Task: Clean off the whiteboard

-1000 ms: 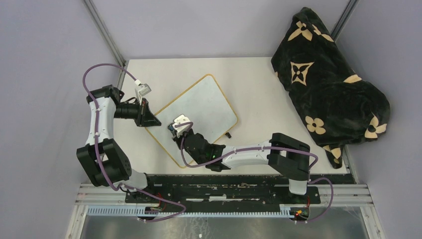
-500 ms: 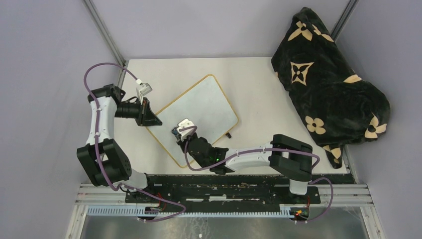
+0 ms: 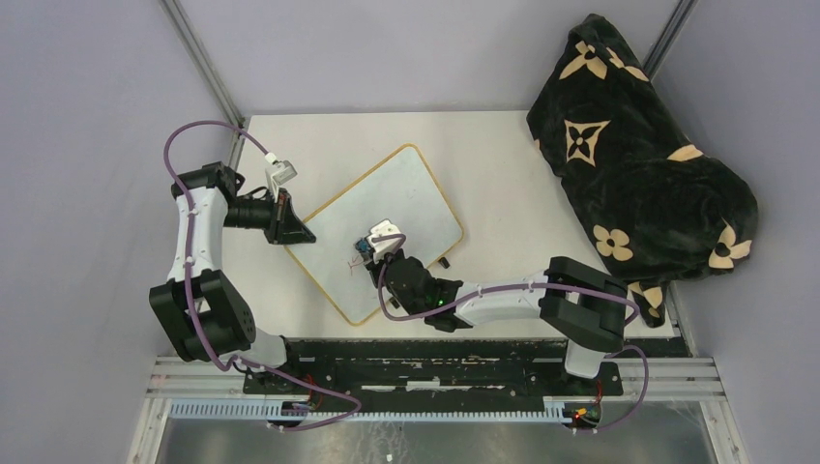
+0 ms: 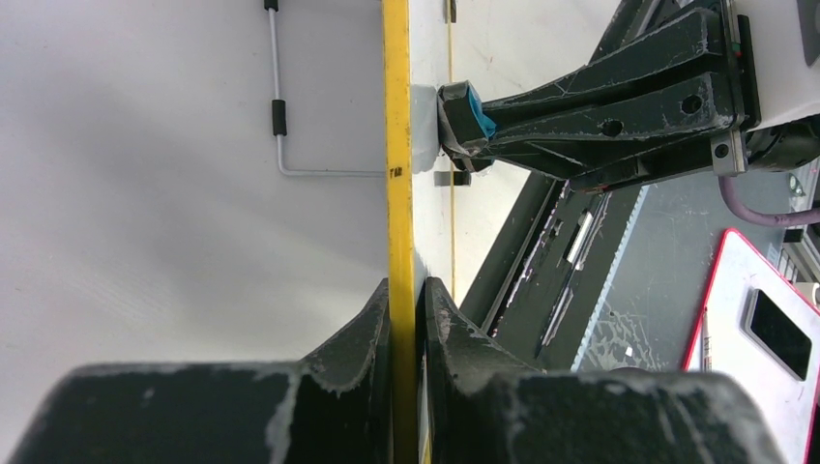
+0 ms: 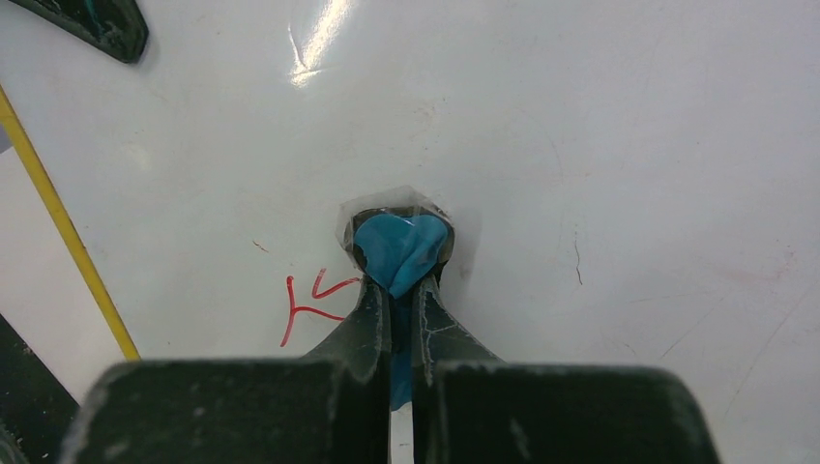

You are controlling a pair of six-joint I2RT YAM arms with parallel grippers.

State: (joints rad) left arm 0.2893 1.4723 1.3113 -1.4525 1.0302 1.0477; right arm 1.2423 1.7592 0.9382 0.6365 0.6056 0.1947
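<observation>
The whiteboard [image 3: 416,193] is propped up and turned at an angle on the table, with a thin yellow frame [image 4: 395,145]. My left gripper [image 3: 295,235] is shut on the frame at the board's left edge [image 4: 406,290]. My right gripper [image 3: 370,249] is shut on a blue wiping cloth [image 5: 398,249] and presses it on the board's face [image 5: 580,145]. The right gripper also shows in the left wrist view [image 4: 464,111]. A small piece of red handwriting [image 5: 309,304] lies just left of the cloth. The board's face around it is mostly white.
A black blanket with beige flower shapes [image 3: 629,145] is heaped at the back right. The board's small black feet [image 3: 445,261] face the near right. A thin metal wire bracket [image 4: 280,106] shows left of the frame. The dark rail [image 3: 435,353] runs along the near edge.
My right gripper has slid to the right across the board with the cloth, and red marks now show to its left. The left gripper has kept its hold.
</observation>
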